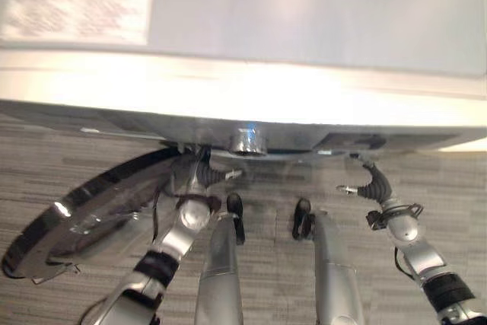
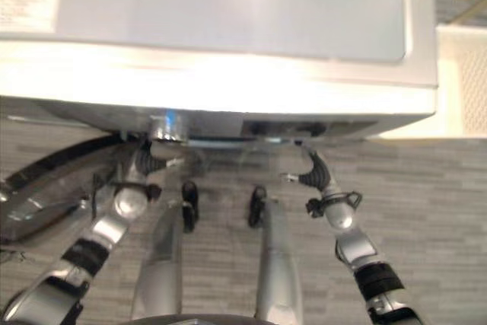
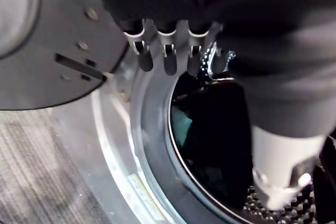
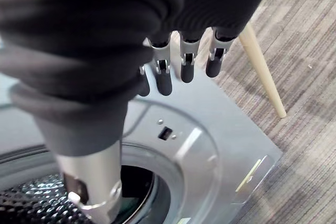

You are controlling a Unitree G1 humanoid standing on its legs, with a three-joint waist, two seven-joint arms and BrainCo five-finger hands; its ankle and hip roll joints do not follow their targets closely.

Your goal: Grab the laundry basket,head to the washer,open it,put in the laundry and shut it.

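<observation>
Left wrist view showed the washer (image 3: 157, 145) open, dark laundry (image 3: 210, 140) inside the drum – soft, light. Both hands, left hand (image 3: 165, 51) and right hand (image 4: 181, 59), hung empty, fingers relaxed. The door (image 1: 68, 226) – rigid, best pushed at its rim.

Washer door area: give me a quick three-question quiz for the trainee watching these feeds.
1. True or false: the washer door is shut.
2. What shows inside the drum? A) dark and teal laundry B) a shoe C) nothing at all
3. Fill in: both the left hand and the right hand hold ____.

Key: 1 false, it stands swung open to the robot's left; 2 A; 3 nothing.
</observation>
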